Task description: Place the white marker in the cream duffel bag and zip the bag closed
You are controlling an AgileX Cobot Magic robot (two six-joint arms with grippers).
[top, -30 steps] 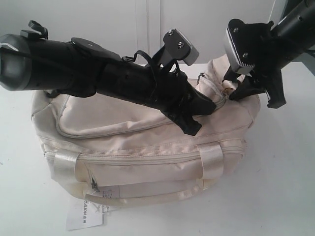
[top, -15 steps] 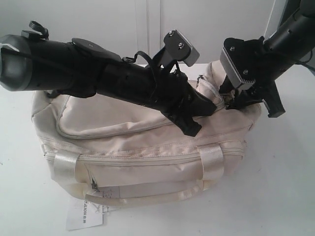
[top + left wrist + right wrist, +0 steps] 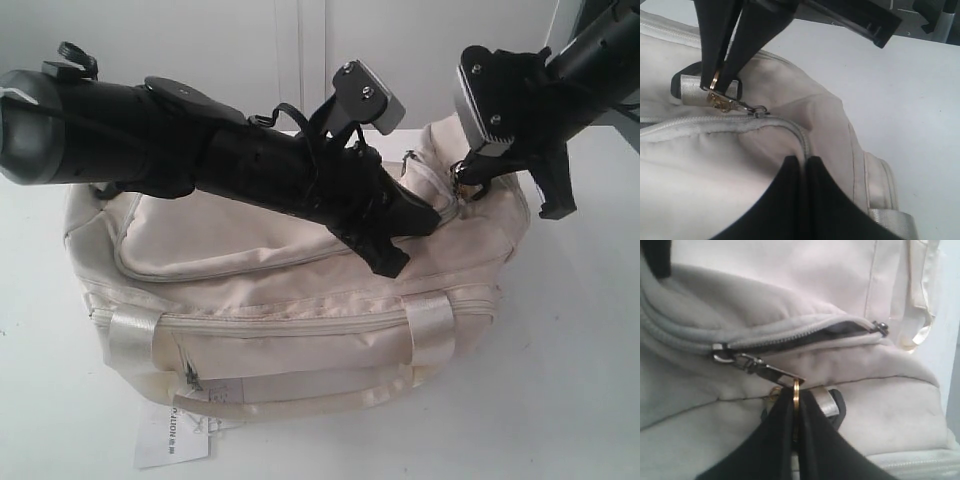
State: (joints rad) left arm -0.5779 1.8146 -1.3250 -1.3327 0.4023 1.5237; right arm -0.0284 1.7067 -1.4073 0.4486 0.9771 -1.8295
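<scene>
White table (image 3: 585,350) under the cream duffel bag (image 3: 300,290). My right gripper (image 3: 795,392) pinches the zipper's gold ring (image 3: 796,384). My left gripper (image 3: 801,161) is clamped together on bag fabric. The white marker is hidden from every view.

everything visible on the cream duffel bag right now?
Cream duffel bag: matte fabric, shiny handles, white paper tag at its front, lying on the white table. Left gripper pinches fabric beside the grey zipper; right gripper is shut on the pull's gold ring. A dark gap past the slider is unzipped.
</scene>
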